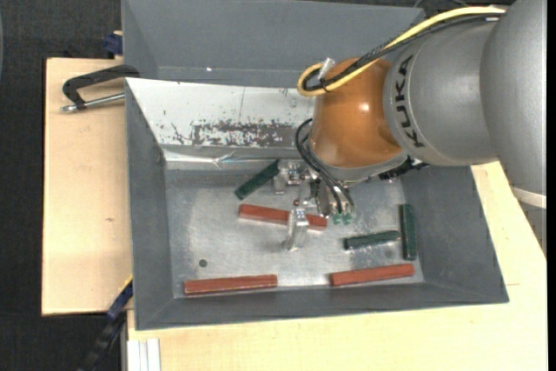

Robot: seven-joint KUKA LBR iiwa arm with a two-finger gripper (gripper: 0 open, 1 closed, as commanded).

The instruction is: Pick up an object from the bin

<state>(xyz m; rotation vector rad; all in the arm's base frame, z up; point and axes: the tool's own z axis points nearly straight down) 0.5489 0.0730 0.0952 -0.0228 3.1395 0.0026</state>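
Now under the claw: the claw (298, 226) sits low over the middle of the bin (143, 213), at the right end of a flat red-brown bar (261, 214).
Claw state: cannot tell whether it is spread or pressed together, because its metal parts overlap the bar.
Why this bar: probably the easiest pick, since it lies flat on the floor, well apart from the walls.
Neighbours: a dark green bar (258, 182) lies just behind, and another green bar (372, 241) is to the right.
Front wall: a long red-brown bar (230, 283) lies close against it, which is likely harder to straddle.
Progress: the bar looks not yet lifted.
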